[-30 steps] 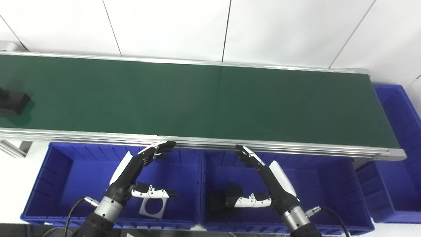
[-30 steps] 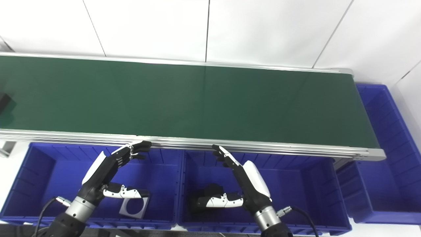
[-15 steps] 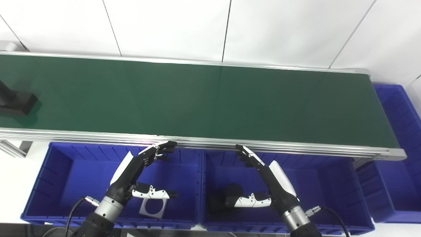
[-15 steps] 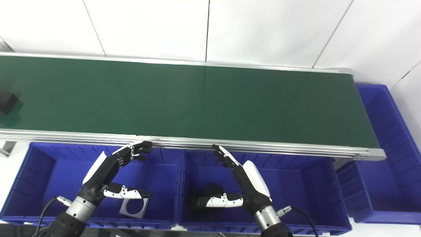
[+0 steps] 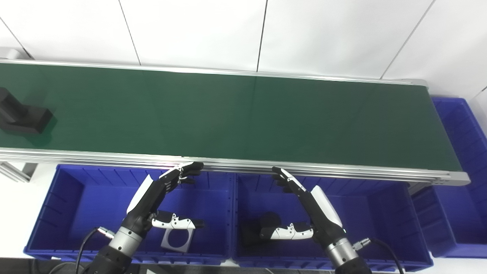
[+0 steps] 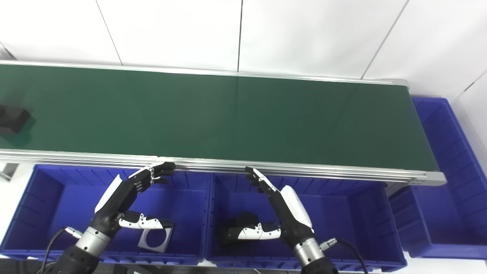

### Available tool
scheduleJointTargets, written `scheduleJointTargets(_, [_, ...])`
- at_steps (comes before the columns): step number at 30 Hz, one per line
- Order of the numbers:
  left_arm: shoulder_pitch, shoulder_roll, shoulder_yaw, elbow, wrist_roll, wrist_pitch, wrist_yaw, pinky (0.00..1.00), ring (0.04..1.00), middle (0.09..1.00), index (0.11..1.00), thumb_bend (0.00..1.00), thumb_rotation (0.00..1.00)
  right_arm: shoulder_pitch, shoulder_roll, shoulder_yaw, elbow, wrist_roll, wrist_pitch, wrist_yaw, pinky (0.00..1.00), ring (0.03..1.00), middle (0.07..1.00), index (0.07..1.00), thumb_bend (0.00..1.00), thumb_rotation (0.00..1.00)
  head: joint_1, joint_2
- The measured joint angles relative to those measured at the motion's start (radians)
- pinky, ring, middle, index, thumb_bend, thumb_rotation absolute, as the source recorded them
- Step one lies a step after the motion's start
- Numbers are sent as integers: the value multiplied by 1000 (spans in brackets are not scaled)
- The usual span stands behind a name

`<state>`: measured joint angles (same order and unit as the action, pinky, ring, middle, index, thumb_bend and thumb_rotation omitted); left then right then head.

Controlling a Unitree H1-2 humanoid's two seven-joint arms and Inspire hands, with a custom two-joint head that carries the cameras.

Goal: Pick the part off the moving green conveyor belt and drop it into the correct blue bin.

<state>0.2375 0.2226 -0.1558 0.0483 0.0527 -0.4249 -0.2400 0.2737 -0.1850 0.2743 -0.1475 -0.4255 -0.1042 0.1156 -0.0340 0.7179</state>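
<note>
Rolling in from the far left, the black part (image 5: 21,116) has come further along the green conveyor belt (image 5: 243,114) than it was a second ago, and more of its stepped block shape shows now. It sits near the belt's near edge, well apart from both hands. White wall panels run behind the belt, whose silver rail fronts it.

Both hands hover just where they were, below the rail. Left hand (image 5: 159,199) is spread wide, fingers reaching up toward the rail, thumb stuck out sideways, holding nothing. Right hand (image 5: 304,207) mirrors it, fingers splayed, thumb pointing left, also empty.

Down below, the left blue bin (image 5: 68,198) has a flat grey square plate with a round hole (image 5: 175,239) on its floor, partly under the left thumb. In the middle blue bin (image 5: 380,205) a dark part (image 5: 262,226) lies beside the right thumb. A third blue bin (image 5: 464,152) stands at the belt's right end; its contents can't be made out.
</note>
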Motion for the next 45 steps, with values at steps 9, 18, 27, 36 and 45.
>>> scheduleJointTargets(9, [10,-43,-23,7,79,0,22,708,782,823,809,920,236,10,-46,-28,36,65,-54,-5,803,848,870,930,905,420,305,-130])
scheduleJointTargets(18, [9,-88,-71,71,160,-4,76,755,787,813,798,923,175,15,-73,-52,108,118,-114,-6,828,866,876,943,881,268,440,-247])
scheduleJointTargets(27, [0,-74,-97,81,181,-4,127,686,759,798,784,953,183,-4,-80,-55,224,125,-268,-21,778,836,858,931,897,164,416,-281])
scheduleJointTargets(36, [-10,-53,-129,109,163,-4,153,694,761,799,786,963,183,-11,-74,-56,224,120,-268,-22,774,833,856,933,898,151,424,-304])
scheduleJointTargets(45, [-25,-50,-159,131,172,-5,193,680,750,791,783,967,159,-15,-75,-60,241,119,-275,-21,779,838,864,933,910,121,471,-350])
